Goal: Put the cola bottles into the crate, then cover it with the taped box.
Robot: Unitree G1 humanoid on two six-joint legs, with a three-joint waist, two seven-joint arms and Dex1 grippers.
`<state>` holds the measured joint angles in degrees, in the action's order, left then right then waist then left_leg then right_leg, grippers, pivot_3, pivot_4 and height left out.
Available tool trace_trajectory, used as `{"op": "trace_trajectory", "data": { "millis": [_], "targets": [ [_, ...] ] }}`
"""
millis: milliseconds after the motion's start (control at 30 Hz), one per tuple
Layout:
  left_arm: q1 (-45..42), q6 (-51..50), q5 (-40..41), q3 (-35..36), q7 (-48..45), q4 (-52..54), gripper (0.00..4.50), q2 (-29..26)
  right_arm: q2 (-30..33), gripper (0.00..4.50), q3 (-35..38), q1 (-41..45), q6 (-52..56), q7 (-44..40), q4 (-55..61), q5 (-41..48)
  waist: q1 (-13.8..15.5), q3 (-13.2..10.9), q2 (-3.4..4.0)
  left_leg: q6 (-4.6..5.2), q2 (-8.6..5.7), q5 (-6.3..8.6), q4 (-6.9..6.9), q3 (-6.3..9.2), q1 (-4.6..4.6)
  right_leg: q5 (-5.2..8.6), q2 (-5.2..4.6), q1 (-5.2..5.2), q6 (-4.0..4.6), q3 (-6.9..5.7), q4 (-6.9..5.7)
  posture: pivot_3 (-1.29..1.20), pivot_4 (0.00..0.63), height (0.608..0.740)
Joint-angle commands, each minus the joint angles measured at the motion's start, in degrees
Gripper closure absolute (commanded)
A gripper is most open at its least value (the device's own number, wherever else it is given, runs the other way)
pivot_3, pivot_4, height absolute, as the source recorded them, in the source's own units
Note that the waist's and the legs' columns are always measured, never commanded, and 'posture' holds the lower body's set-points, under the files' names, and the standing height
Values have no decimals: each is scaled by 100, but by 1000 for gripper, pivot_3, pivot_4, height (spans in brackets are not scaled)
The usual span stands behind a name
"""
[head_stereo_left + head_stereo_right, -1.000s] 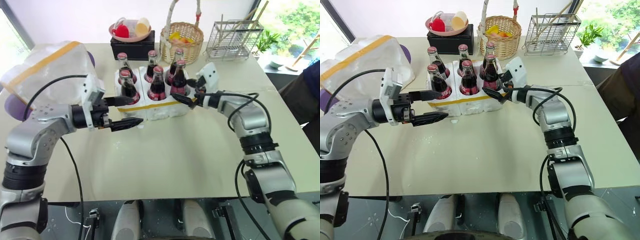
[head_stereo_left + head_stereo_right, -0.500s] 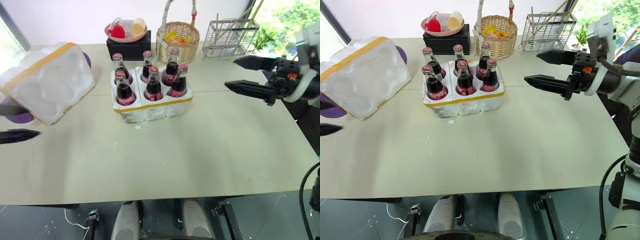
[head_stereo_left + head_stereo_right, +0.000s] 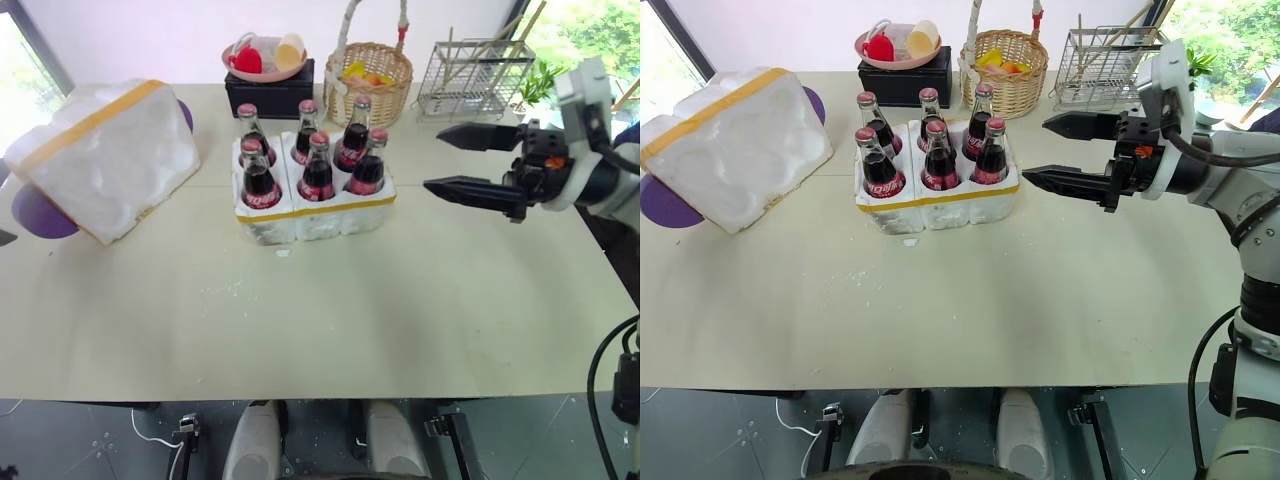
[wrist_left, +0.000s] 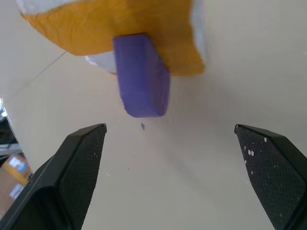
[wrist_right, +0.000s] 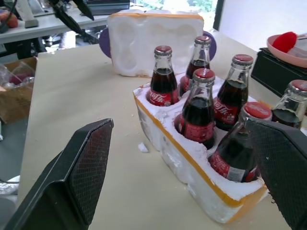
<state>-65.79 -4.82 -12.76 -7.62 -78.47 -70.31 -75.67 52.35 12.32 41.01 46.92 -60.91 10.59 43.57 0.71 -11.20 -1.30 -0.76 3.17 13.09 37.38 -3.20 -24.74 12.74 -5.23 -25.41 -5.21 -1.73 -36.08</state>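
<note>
Cola bottles (image 3: 315, 160): six, all seated upright in the crate (image 3: 318, 212) at mid-counter (image 3: 400, 300); first step done. Taped box (image 3: 105, 160): tilted on its side, well left of the crate, propped on a purple disc (image 3: 40, 212); covering remains. My right tool (image 3: 1065, 150): wide, empty, beside the crate. My left tool (image 4: 168, 158): wide, empty, near the box.
</note>
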Motion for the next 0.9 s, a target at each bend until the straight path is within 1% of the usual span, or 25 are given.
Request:
{"op": "trace_trajectory", "data": {
  "millis": [33,167,267,400,667,900],
  "targets": [
    [-392,170,-338,-101,309,-345,0,-48,136,27,272,-23,-103,74,166,47,-31,-2,-3,0,0,0,0,-1,-2,0,-1,-2,0,1,3,0,150,740],
    [-615,64,-497,-96,1161,-619,0,601,309,27,733,-485,229,367,702,312,0,-2,-3,0,1,1,-7,2,-4,3,-1,-7,-2,0,-2,0,150,740],
    [-748,-237,-580,-102,1138,-708,0,810,335,27,930,-711,342,554,941,439,3,-3,-8,0,3,0,0,14,-5,3,3,-5,-2,-5,-8,0,150,740],
    [-902,-533,-733,-211,642,-745,0,943,342,27,1088,-922,387,756,1149,567,-51,-2,-15,0,3,0,12,11,-14,2,3,-5,-2,-3,-3,0,150,740],
    [-1298,-1046,-920,-311,232,-764,0,1148,305,27,1096,-1057,306,1032,1221,660,-12,-2,-15,0,3,0,14,17,-16,2,4,-5,-2,-4,-6,0,150,740],
    [-1525,-1247,-947,-210,494,-779,0,1121,244,27,934,-1115,151,1127,1226,600,-9,-2,-15,1,3,0,16,18,-17,2,4,-5,-2,-4,-6,0,150,740]
  ]
}}
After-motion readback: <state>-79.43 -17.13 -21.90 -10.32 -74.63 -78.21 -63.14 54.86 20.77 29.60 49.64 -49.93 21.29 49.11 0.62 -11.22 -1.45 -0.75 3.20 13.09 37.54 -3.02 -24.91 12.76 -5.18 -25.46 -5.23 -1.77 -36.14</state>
